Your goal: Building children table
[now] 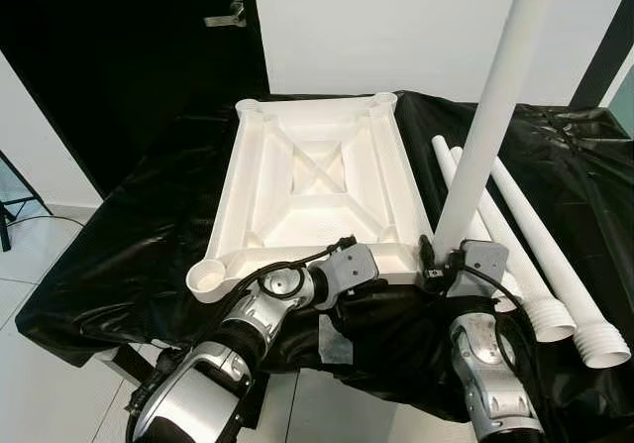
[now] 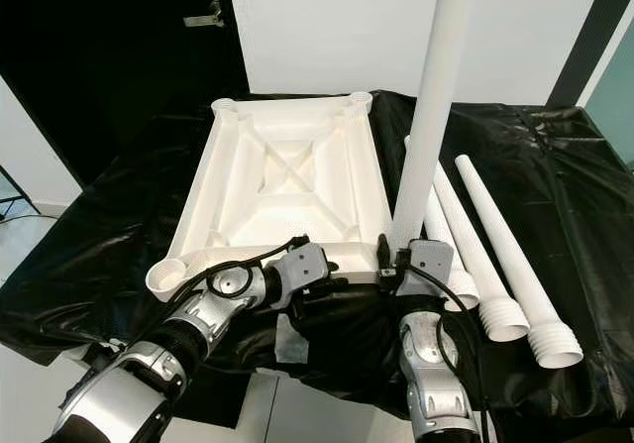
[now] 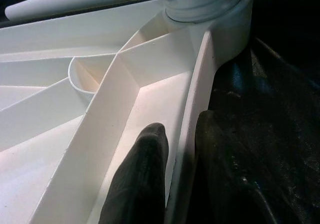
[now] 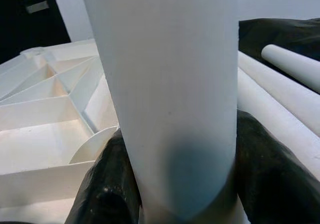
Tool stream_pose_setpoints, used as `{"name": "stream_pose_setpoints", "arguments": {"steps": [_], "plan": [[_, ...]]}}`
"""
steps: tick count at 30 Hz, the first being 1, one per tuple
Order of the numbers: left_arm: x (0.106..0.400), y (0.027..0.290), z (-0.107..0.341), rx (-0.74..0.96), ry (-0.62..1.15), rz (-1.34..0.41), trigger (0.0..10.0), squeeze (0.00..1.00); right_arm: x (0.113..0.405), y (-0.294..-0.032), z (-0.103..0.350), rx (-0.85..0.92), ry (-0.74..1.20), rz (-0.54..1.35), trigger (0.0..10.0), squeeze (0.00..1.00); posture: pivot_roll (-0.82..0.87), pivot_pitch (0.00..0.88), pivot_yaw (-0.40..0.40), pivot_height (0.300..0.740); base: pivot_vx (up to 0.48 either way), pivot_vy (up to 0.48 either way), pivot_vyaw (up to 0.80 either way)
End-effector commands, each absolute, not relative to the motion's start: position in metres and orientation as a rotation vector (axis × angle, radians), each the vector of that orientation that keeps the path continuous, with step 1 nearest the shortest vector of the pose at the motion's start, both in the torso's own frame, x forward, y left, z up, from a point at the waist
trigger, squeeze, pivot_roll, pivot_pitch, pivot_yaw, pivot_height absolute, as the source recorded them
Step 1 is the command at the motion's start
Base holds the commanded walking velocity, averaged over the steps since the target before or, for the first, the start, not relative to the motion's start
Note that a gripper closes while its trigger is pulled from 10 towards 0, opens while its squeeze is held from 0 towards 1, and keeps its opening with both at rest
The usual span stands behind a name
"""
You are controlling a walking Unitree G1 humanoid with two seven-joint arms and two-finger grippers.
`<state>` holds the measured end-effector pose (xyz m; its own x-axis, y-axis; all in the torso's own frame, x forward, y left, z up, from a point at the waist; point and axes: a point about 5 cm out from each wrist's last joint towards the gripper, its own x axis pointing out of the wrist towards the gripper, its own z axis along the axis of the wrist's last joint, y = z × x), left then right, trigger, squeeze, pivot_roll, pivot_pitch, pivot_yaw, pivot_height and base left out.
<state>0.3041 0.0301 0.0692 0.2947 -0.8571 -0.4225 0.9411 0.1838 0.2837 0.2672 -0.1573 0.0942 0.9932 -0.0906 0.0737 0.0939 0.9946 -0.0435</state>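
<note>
Tabletop upside down on the black-draped counter [image 1: 119, 235], one leg standing in its near right corner socket.
Left gripper [image 3: 172, 176] pinches the near edge wall of the tabletop [image 1: 317, 180], fingers [image 3: 140, 179] clamped either side of the rim. Right gripper [image 4: 175, 179] grips the upright leg [image 1: 490, 116] low down by the corner socket, fingers clamped on it. Three spare legs [image 1: 555, 265] lie side by side on the cloth just right of the tabletop.
</note>
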Motion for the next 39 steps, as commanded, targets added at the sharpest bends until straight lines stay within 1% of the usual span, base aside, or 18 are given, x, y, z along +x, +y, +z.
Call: {"name": "stream_pose_setpoints", "arguments": {"steps": [1, 3, 4, 5, 6, 8, 9, 10, 11, 12, 14, 17, 20, 22, 23, 30, 34, 39], "plan": [[0.270, 0.050, 0.013, 0.547, 0.495, -1.364, 10.0, 0.00, 0.267, -0.184, 0.084, -0.101, -0.001, -0.216, 10.0, 0.27, -0.03, 0.000, 0.009, 0.740, 0.000, 0.000, 0.00], [0.270, 0.050, 0.013, 0.547, 0.496, -1.364, 10.0, 0.00, 0.267, -0.183, 0.084, -0.107, -0.002, -0.195, 10.0, 0.27, -0.03, 0.000, 0.009, 0.740, 0.000, 0.000, 0.00], [0.269, 0.050, 0.013, 0.547, 0.497, -1.364, 10.0, 0.00, 0.267, -0.181, 0.084, -0.096, -0.006, -0.172, 10.0, 1.00, -0.03, 0.000, 0.009, 0.740, 0.000, 0.000, 0.00], [0.268, 0.051, 0.012, 0.545, 0.500, -1.364, 10.0, 0.00, 0.269, -0.170, 0.085, -0.126, -0.013, -0.041, 10.0, 1.00, -0.03, 0.000, 0.006, 0.740, 0.000, 0.000, 0.00], [0.268, 0.051, 0.012, 0.545, 0.500, -1.364, 10.0, 0.00, 0.269, -0.170, 0.085, -0.126, -0.013, -0.041, 10.0, 1.00, -0.03, 0.000, 0.006, 0.740, 0.000, 0.000, 0.00], [0.267, 0.052, 0.010, 0.542, 0.504, -1.364, 10.0, 0.00, 0.269, -0.157, 0.086, -0.206, -0.025, 0.144, 10.0, 1.00, -0.03, 0.000, 0.002, 0.740, 0.000, 0.000, 0.00], [0.266, 0.051, 0.010, 0.540, 0.505, -1.365, 10.0, 0.00, 0.269, -0.153, 0.085, -0.269, -0.029, 0.232, 10.0, 0.12, -0.03, 0.000, -0.001, 0.740, 0.000, 0.000, 0.00], [0.266, 0.051, 0.010, 0.540, 0.505, -1.365, 10.0, 0.00, 0.269, -0.153, 0.085, -0.269, -0.029, 0.232, 10.0, 0.12, -0.03, 0.000, -0.001, 0.740, 0.000, 0.000, 0.00], [0.266, 0.050, 0.010, 0.539, 0.505, -1.364, 10.0, 0.00, 0.268, -0.152, 0.084, -0.314, -0.031, 0.287, 10.0, 0.00, -0.03, 0.000, -0.005, 0.740, 0.000, 0.000, 0.00], [0.267, 0.048, 0.011, 0.532, 0.500, -1.361, 10.0, 0.00, 0.268, -0.153, 0.084, -0.336, -0.025, 0.369, 10.0, 0.00, -0.03, 0.000, -0.009, 0.740, 0.000, 0.000, 0.00], [0.267, 0.047, 0.011, 0.529, 0.498, -1.359, 10.0, 0.00, 0.269, -0.153, 0.085, -0.333, -0.028, 0.389, 10.0, 0.00, -0.03, 0.000, -0.009, 0.740, 0.000, 0.000, 0.00], [0.266, 0.046, 0.011, 0.526, 0.496, -1.363, 10.0, 0.00, 0.271, -0.163, 0.090, -0.331, -0.013, 0.444, 10.0, 0.00, -0.03, 0.000, -0.008, 0.740, 0.000, 0.000, 0.00], [0.266, 0.046, 0.011, 0.526, 0.496, -1.363, 10.0, 0.00, 0.271, -0.163, 0.090, -0.331, -0.013, 0.444, 10.0, 0.00, -0.03, 0.000, -0.008, 0.740, 0.000, 0.000, 0.00], [0.266, 0.046, 0.011, 0.532, 0.497, -1.372, 10.0, 0.00, 0.275, -0.181, 0.093, -0.348, 0.022, 0.491, 10.0, 0.00, -0.04, 0.000, 0.001, 0.740, 0.000, 0.000, 0.00], [0.267, 0.047, 0.011, 0.535, 0.498, -1.371, 10.0, 0.00, 0.275, -0.189, 0.095, -0.360, 0.035, 0.530, 0.0, 0.00, -0.04, 0.000, 0.001, 0.740, 0.000, 0.000, 0.00], [0.269, 0.048, 0.013, 0.537, 0.496, -1.362, 10.0, 0.00, 0.273, -0.198, 0.092, -0.375, 0.077, 0.610, 0.0, 0.00, -0.03, 0.000, 0.000, 0.740, 0.000, 0.000, 0.00], [0.268, 0.050, 0.012, 0.535, 0.500, -1.360, 10.0, 0.00, 0.272, -0.195, 0.086, -0.354, 0.109, 0.646, 0.0, 0.00, -0.02, 0.000, 0.003, 0.740, 0.000, 0.000, 0.00], [0.268, 0.052, 0.011, 0.537, 0.504, -1.359, 10.0, 0.00, 0.272, -0.190, 0.083, -0.299, 0.113, 0.636, 0.0, 0.00, -0.02, 0.000, 0.007, 0.740, 0.000, 0.000, 0.00]]}}
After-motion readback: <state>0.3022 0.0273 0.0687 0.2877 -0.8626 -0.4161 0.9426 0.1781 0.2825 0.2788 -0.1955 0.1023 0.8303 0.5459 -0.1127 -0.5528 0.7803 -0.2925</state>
